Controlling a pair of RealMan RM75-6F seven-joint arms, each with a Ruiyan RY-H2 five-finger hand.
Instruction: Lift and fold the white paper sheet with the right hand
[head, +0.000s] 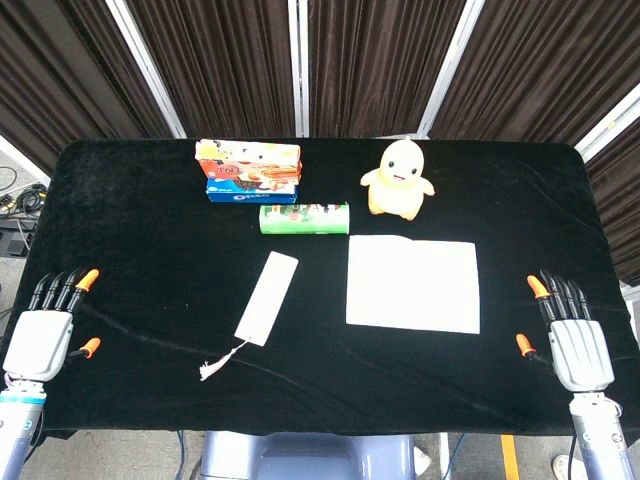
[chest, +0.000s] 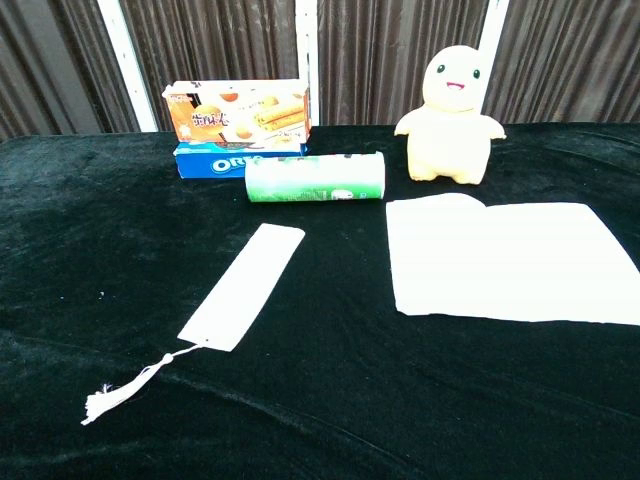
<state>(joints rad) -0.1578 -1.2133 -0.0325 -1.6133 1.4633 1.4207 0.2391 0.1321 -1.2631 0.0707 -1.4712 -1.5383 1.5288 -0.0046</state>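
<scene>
Right hand (head: 575, 340): resting at the near right edge of the black-clothed table (head: 130, 220), fingers spread and pointing toward the far side, grasping nothing. It is lying right of the paper and apart from it.

Left hand (head: 45, 335): sitting at the near left edge, fingers likewise spread, holding nothing.

Flat white rectangular paper sheet (head: 413, 284): lying right of centre, near side of the toy, its far left corner curling up slightly in the chest view.

Yellow plush duck-like toy (head: 398, 180): standing upright just beyond the sheet's far edge.

Green cylindrical snack can (head: 304, 218): lying on its side, left of the toy.

Orange biscuit box (head: 248, 160) stacked on a blue Oreo box (head: 250, 192): sitting at the far side, left of centre.

Narrow white paper bookmark with a tassel (head: 266, 298): lying diagonally, left of the sheet.

Status, judged: lift not yet begun.

Risks, judged: the sheet is lying flat on cloth, so the fingers could be sliding it leftward or snagging the cloth instead of getting under an edge. A pinch taken too hard could be crumpling it; a lift sweeping toward the far side could be knocking the toy over.
</scene>
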